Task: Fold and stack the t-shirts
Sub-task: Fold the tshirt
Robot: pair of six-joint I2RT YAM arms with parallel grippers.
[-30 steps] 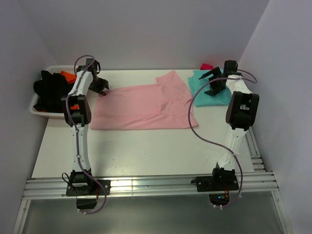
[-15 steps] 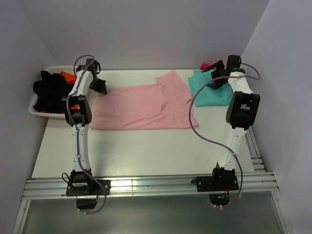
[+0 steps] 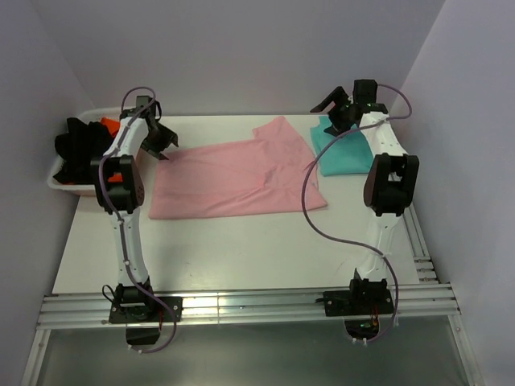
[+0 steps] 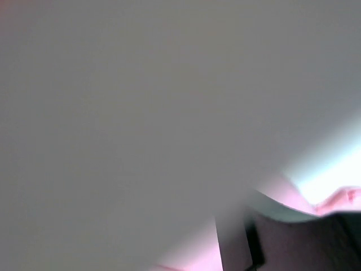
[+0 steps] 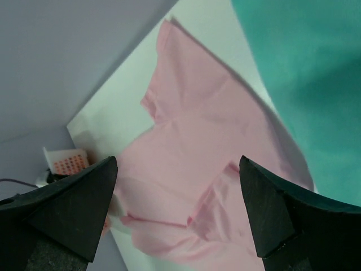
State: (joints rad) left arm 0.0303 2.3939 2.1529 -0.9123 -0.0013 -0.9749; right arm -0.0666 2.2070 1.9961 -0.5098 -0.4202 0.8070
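My right gripper (image 3: 331, 111) hangs over the far right of the table (image 3: 241, 249), above the far edge of the teal shirt (image 3: 348, 157), which lies folded near the back right corner. From my right wrist I see my two dark fingers (image 5: 73, 209) spread wide with nothing between them, and through the gap the pink shirt (image 5: 192, 164) and a bare strip of table behind it. The teal shirt (image 5: 304, 73) fills the upper right of that view, its edge just beside the pink one. The pink shirt (image 3: 233, 173) is spread flat across the middle of the table, one sleeve reaching toward the teal shirt. My left gripper (image 3: 163, 138) is at the pink shirt's far left corner, next to the white basket (image 3: 58, 178); whether it touches the cloth I cannot tell. My left wrist view is almost all grey blur, with only a smear of pink and a dark shape low on the right, so I cannot tell how those fingers stand. In the basket lie a black shirt (image 3: 76, 149) and an orange shirt (image 3: 109, 125), bunched together.
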